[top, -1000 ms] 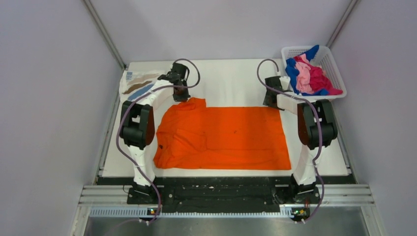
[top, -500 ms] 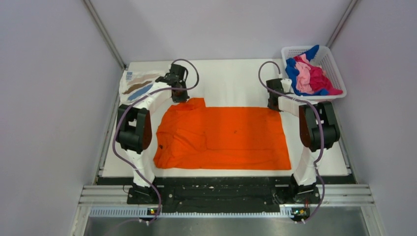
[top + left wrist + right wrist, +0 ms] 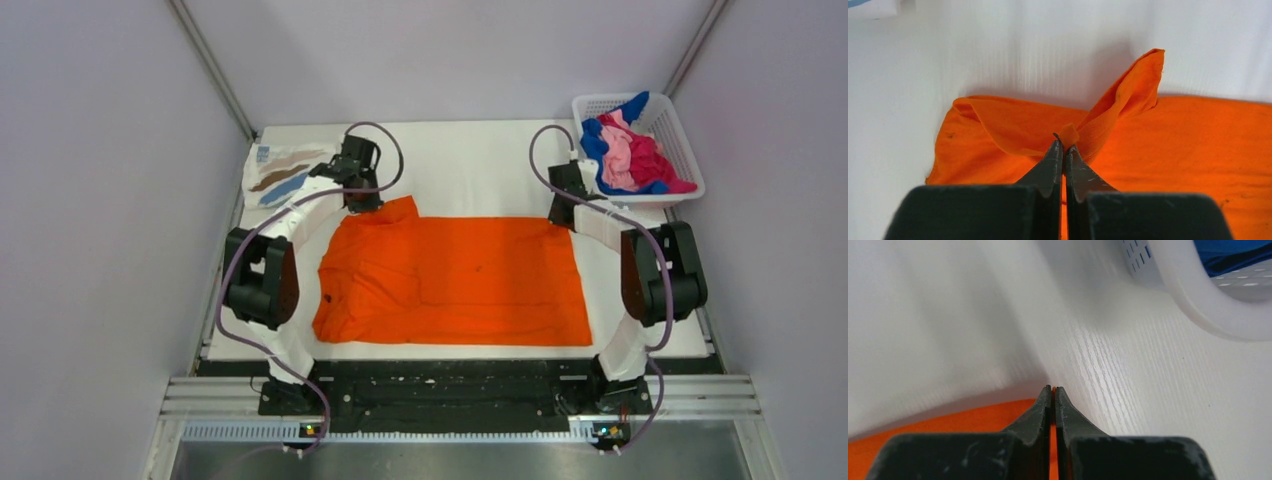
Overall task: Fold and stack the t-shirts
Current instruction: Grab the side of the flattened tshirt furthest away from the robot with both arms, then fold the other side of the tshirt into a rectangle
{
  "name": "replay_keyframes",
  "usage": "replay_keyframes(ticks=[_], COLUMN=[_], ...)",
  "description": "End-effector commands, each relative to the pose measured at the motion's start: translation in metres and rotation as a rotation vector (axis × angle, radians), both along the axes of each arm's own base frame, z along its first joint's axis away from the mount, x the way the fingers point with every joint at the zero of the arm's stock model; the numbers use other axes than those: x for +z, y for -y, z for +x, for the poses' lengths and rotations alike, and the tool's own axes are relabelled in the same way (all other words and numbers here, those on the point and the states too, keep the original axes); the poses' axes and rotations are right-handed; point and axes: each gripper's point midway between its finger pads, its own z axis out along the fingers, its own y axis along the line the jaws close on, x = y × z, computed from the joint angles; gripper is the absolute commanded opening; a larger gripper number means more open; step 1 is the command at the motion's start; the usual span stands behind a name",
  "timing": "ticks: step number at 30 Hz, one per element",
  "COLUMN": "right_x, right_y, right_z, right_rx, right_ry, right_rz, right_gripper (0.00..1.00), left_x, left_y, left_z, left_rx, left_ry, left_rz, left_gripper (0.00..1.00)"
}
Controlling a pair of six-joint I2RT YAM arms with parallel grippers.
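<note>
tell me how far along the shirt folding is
Done: the white streaked shirt lies folded at the far left corner. In hand: the orange shirt lies spread, with the left gripper and right gripper each shut on a far corner. Left: the blue, pink and magenta shirts heaped in the basket.

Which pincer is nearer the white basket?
Right. The right pincer grips the orange shirt at the corner beside the basket; the left pincer holds its other far corner, farther away.
</note>
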Motion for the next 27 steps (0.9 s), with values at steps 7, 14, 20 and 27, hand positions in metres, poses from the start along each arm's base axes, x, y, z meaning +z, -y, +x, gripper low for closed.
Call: replay_keyframes(ticks=[7,14,20,27], right_x=[0.048,0.061,0.062,0.061], right_y=[-0.004,-0.006,-0.010,-0.013], right_z=[-0.025,-0.057,-0.081,-0.102], right_rx=[0.052,0.058,0.066,0.056], right_ry=[0.107,0.130,0.120,0.105], right_rz=[0.033,0.044,0.059,0.069], right_gripper=[0.00,0.01,0.02,0.02], left_x=[0.042,0.038,0.037,0.040], left_y=[-0.008,-0.014,-0.025,-0.029], left_z=[-0.033,-0.076,-0.103,-0.134], left_rx=[0.047,0.064,0.100,0.130], left_ry=[0.119,0.117,0.127,0.141], left_rz=[0.015,0.007,0.040,0.037], left_gripper=[0.00,0.00,0.00,0.00])
